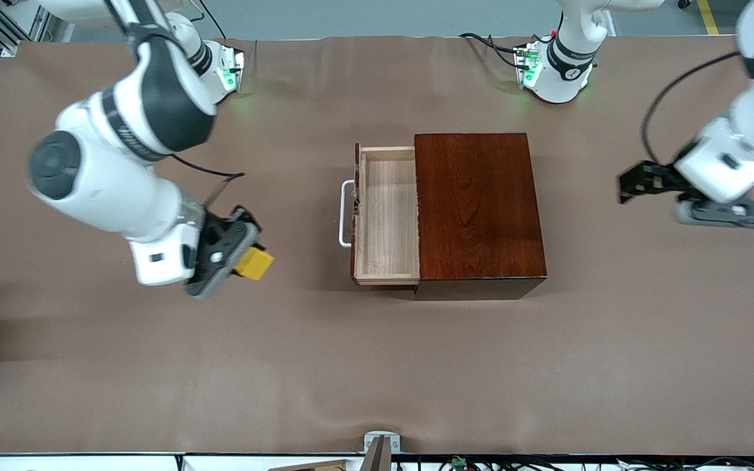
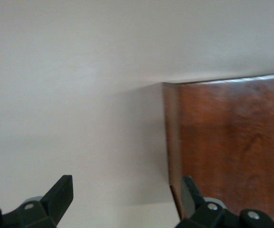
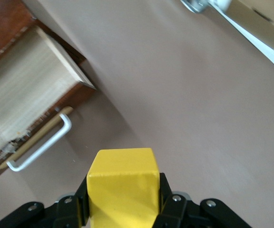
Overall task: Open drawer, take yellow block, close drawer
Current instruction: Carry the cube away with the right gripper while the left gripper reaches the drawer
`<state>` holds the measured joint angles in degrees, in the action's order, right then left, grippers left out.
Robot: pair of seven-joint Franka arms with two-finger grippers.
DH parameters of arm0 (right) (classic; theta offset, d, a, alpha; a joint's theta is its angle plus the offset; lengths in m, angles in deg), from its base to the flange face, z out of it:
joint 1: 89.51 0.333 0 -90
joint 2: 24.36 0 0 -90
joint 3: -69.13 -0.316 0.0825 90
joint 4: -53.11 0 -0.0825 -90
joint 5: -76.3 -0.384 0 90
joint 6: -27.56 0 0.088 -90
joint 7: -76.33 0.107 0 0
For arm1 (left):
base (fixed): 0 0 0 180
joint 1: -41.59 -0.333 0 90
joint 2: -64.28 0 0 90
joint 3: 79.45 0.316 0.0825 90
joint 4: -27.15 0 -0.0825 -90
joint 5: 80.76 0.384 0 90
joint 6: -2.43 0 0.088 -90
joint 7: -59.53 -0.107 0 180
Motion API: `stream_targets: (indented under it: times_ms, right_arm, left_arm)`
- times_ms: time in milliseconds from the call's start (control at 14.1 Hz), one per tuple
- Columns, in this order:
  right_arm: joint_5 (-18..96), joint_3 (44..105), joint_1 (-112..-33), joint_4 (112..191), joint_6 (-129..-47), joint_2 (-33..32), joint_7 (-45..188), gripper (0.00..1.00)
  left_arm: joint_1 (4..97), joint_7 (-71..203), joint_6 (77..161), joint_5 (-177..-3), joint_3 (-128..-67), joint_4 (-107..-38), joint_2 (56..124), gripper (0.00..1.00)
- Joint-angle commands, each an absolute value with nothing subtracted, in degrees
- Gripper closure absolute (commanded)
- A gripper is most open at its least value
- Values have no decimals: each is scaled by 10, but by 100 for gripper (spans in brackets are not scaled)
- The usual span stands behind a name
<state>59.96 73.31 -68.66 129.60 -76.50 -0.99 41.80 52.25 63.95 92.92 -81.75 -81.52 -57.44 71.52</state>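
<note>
My right gripper (image 1: pixel 244 254) is shut on the yellow block (image 1: pixel 254 263), over the bare table in front of the drawer, toward the right arm's end. In the right wrist view the block (image 3: pixel 122 187) fills the gap between the black fingers (image 3: pixel 168 199). The drawer (image 1: pixel 387 209) stands pulled out of the dark reddish-brown box (image 1: pixel 478 209); its pale-wood inside shows nothing in it. Its white bar handle (image 1: pixel 345 214) faces the right arm's end; the right wrist view also shows this handle (image 3: pixel 42 145). My left gripper (image 1: pixel 626 185) hangs open and moves beside the box's closed end (image 2: pixel 232 142).
Brown cloth covers the table (image 1: pixel 377 366). The two arm bases (image 1: pixel 557 69) with green lights stand along the edge farthest from the front camera. A small metal bracket (image 1: pixel 380 448) sits at the table's nearest edge.
</note>
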Motion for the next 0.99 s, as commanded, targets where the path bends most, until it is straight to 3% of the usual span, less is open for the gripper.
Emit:
stream_targets:
  times_ms: [0,355,923]
  right_arm:
    - [586,724,-739,1373,-769,-74,430,100]
    - [621,733,-778,1457,-769,-135,528,100]
    - [703,738,-859,1530,-790,-150,604,100]
  left_arm:
    - [535,646,933,-810,-879,-569,717,0]
    - [556,646,967,-808,-964,-570,738,0]
    - [700,634,1050,-784,-972,-555,806,0]
